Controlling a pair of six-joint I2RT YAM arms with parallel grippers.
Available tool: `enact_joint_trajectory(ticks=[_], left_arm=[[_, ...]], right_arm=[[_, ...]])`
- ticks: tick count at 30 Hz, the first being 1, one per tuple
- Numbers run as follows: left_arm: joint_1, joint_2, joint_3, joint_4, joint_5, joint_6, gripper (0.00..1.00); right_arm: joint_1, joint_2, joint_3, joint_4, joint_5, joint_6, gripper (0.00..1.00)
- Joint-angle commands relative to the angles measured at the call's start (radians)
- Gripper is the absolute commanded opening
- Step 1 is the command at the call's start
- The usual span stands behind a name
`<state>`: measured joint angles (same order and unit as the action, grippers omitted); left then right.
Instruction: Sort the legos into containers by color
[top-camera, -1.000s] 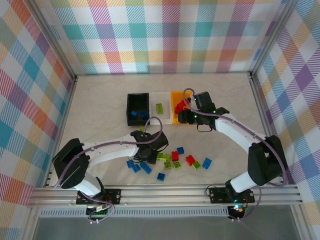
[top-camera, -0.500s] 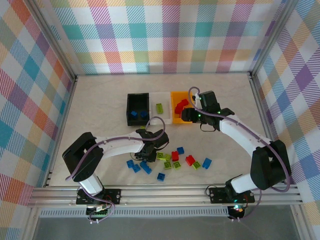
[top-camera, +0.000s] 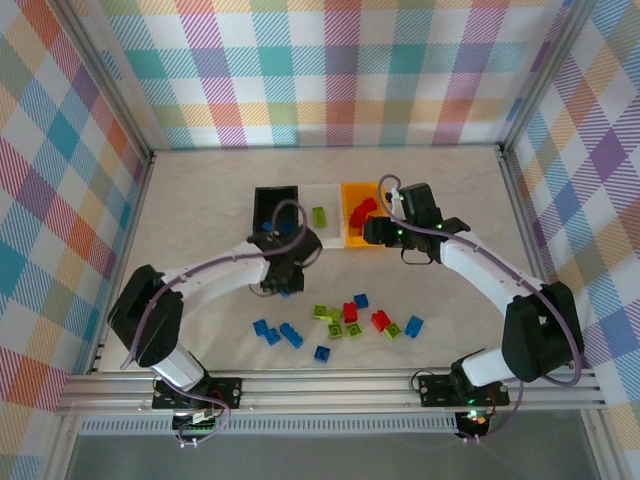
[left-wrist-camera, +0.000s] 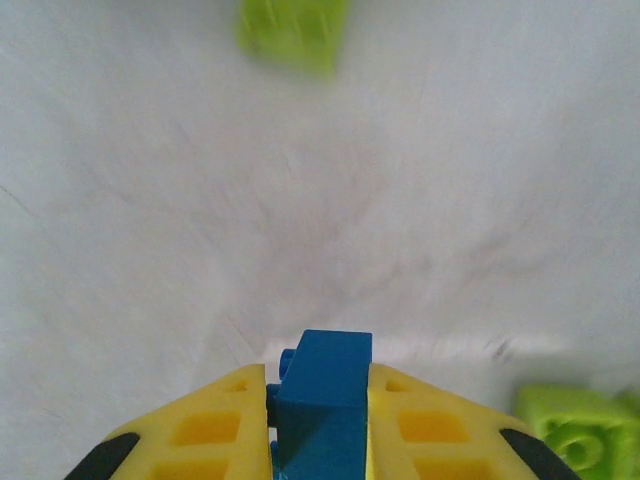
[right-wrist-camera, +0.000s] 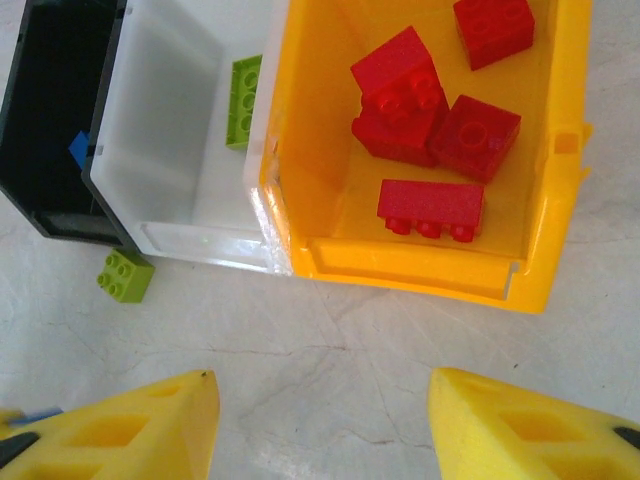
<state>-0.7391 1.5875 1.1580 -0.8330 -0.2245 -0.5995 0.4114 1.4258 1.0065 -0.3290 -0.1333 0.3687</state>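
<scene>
1. Table (top-camera: 200, 200): pale, marbled surface carrying all items.
2. Left arm (top-camera: 210, 275): reaches from the near edge toward the middle of the table. Its tool (left-wrist-camera: 318, 400) is pressed onto a blue brick (left-wrist-camera: 325, 385), pinched between the two yellow fingers, above bare table just in front of the black bin (top-camera: 258, 215).
3. Right arm (top-camera: 480, 265): reaches to the near side of the orange bin (right-wrist-camera: 420, 270). Its tool (right-wrist-camera: 320, 420) is spread, with nothing between the fingers.
4. Bins: joined in a row at the middle of the table, black on the left, white bin (right-wrist-camera: 170, 120) in the centre, orange on the right.
5. Contents: several red bricks (right-wrist-camera: 400, 75) lie in the orange bin; one green brick (right-wrist-camera: 243, 100) lies in the white bin.
6. Loose bricks: a mixed group (top-camera: 350, 320) of blue, red and green lies toward the near edge, at its centre. One further green piece (right-wrist-camera: 125, 275) sits on the table just beside the near corner of the white bin.
</scene>
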Motion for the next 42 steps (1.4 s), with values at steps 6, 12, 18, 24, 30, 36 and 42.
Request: enact_joint_trajectory(ticks=[6,12,18,24,30,36,42], left_arm=[[0.190,0.111,0.301,0.006,-0.033,0.077,0.19],[0.261,0.310,0.479,0.002,-0.046,0.082,0.15],[0.309,0.420,0.584,-0.006,-0.042,0.069,0.18],[0.304,0.414,0.627,0.003,0.005,0.065,0.58],[0.264,0.280,0.580,0.034,0.054,0.065,0.80],[0.261,0.031,0.408,0.074,0.075,0.026,1.00],[0.317,-0.170,0.352,-0.006,-0.010,0.021,1.00]], right_arm=[[-0.005,-0.021,-0.031,0.027,-0.044,0.018,0.57],[0.003,-0.029,-0.037,0.021,-0.069,0.015,0.56],[0.012,-0.050,-0.061,0.014,-0.081,0.010,0.56],[0.028,-0.075,-0.080,-0.015,-0.101,-0.006,0.57],[0.153,-0.084,-0.073,-0.067,-0.132,-0.069,0.58],[0.430,0.017,-0.017,-0.091,-0.128,-0.123,0.58],[0.675,0.186,0.095,-0.108,-0.052,-0.181,0.58]])
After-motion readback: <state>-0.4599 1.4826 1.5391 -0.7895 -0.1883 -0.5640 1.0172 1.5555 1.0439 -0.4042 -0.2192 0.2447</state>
